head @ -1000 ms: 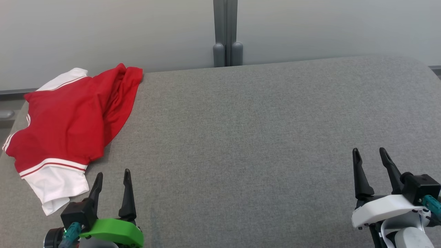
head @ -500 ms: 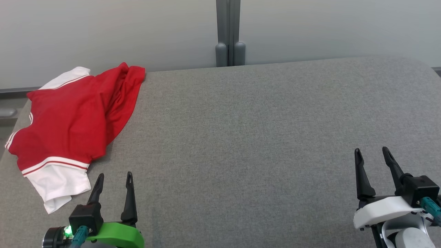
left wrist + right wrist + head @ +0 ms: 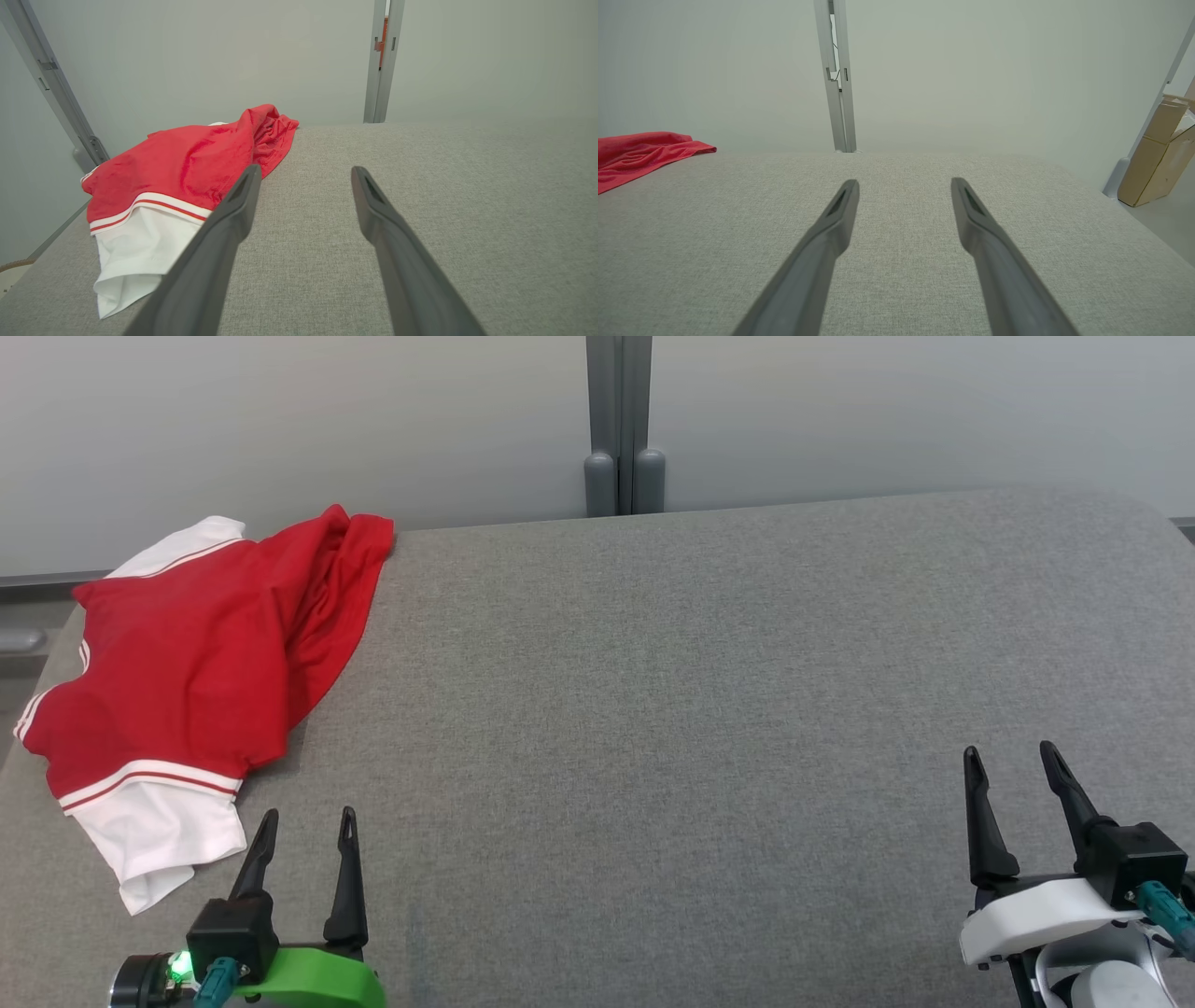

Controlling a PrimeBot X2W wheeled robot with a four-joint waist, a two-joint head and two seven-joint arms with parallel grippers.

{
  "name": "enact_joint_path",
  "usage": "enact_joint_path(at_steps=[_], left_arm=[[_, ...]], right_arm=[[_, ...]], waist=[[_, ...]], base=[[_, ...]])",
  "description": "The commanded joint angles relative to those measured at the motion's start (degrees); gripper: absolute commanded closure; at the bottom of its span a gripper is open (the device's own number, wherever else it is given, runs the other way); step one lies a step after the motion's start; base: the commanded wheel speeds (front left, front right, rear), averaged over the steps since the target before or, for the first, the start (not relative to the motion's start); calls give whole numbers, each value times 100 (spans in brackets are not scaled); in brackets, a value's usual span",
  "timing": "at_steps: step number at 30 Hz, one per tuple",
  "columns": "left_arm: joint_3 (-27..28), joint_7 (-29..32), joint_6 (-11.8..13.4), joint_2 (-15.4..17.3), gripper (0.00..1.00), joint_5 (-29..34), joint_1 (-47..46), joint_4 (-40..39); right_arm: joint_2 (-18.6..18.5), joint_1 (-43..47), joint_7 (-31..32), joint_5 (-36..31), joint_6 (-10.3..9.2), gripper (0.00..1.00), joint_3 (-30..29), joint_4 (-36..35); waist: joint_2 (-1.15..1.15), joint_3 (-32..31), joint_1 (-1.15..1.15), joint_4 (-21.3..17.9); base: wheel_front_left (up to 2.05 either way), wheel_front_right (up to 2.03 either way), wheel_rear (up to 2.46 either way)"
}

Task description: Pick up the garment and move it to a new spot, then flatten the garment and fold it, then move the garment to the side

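left gripper: jaws spread wide with nothing between them; its two dark fingers point toward the far wall, low over the grey surface
right gripper: also wide open and holding nothing; fingers point the same way, over the near right part of the grey surface
garment: red, with a white panel edged in red-and-white stripes; it lies rumpled and partly doubled over on the grey surface, ahead of the left gripper and to its left, running from near that gripper's fingertips out to the far left corner
nearest part of garment: the white panel, just left of the left gripper's left fingertip, with a thin strip of grey between them in the head view; in the left wrist view that finger crosses in front of the panel, so contact cannot be judged there
garment from the right gripper: well apart, far off to its left; the right wrist view catches a red fold at its left border
grippers to each other: both at the near edge, well apart, grey fabric between them
post: grey upright between pale wall panels, behind the far edge; ahead and right of the left gripper, ahead and left of the right gripper
cardboard box: on the floor beyond the surface's right edge, ahead and right of the right gripper, beside a grey frame foot
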Motion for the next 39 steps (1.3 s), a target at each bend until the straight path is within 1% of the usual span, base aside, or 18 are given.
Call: enact_joint_path(at_steps=[1, 9, 13, 20, 24, 29, 35, 39], left_arm=[[31, -47, -39, -19, 0, 145, 45, 12], [121, -53, -149, -61, 0, 191, 11, 47], [136, -53, -165, -76, 0, 209, -2, 65], [133, -52, -193, -89, 0, 240, -48, 111], [97, -46, -193, -93, 0, 234, -94, 143], [68, -46, -184, -93, 0, 227, -54, 178], [163, -46, -170, -94, 0, 231, 89, 193], [238, -46, -189, -95, 0, 207, 99, 165]], right_arm=[[-24, 67, -49, -98, 0, 0, 6, 4], [-49, 62, -56, -39, 0, 0, 30, 24], [-48, 77, -54, -32, 0, 0, 42, 25], [-31, 90, -52, -38, 0, 0, 40, 0], [-38, 145, -51, 9, 0, 0, 24, -15], [-8, 221, -51, 17, 0, 0, 47, -10], [20, 104, -51, 13, 0, 0, 327, 40], [9, -35, -51, 27, 0, 0, 503, 71]], waist=[[0, 3, 0, 1], [0, 17, 0, -3], [0, 21, 0, 7], [0, 38, 0, 130], [0, 25, 0, 394], [0, -11, 0, 972], [0, 8, 0, 1619], [0, 110, 0, 1837]], base=[[0, 0, 0], [0, 0, 0], [0, 0, 0], [0, 0, 0], [0, 0, 0], [0, 0, 0], [0, 0, 0], [0, 0, 0]])
